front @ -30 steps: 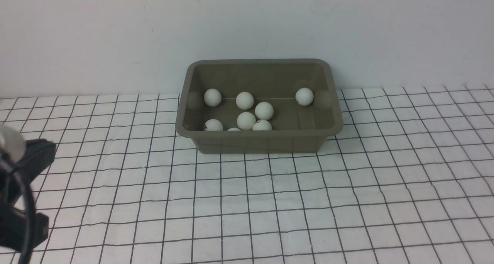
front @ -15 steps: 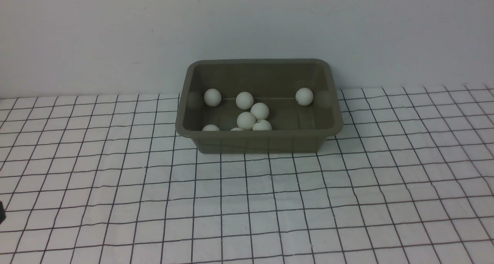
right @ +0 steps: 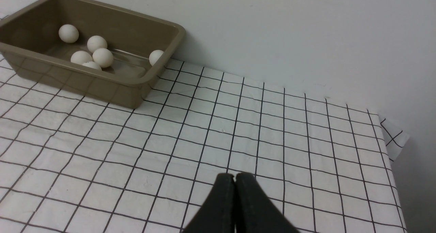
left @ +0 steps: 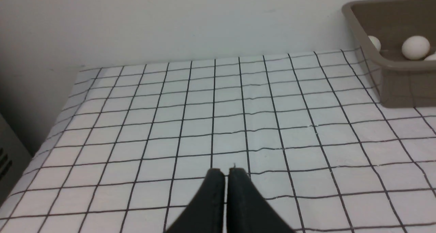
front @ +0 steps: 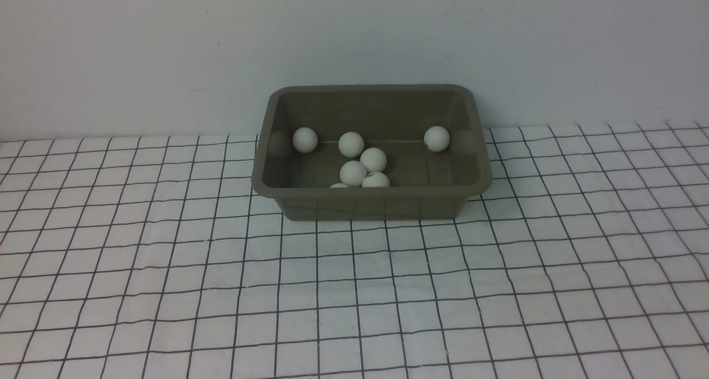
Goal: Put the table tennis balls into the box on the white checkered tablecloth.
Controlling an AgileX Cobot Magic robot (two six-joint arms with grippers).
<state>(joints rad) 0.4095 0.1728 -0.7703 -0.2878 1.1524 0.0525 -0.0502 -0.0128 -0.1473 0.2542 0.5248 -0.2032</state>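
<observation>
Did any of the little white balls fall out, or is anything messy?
Nothing stands out. Every ball in view sits inside the box, none lie on the tablecloth, and the box stands level.

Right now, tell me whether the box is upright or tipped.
Upright. The box sits flat on the white checkered tablecloth, its rim level and its opening facing up, with table tennis balls resting inside.

Lab test bench, bare wall [front: 138, 46], checkered tablecloth [front: 354, 290]

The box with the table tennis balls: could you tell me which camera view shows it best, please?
The front view: the whole box faces the camera, its inside open. The right wrist view shows it whole but off at an angle; the left wrist view catches only one corner.
</observation>
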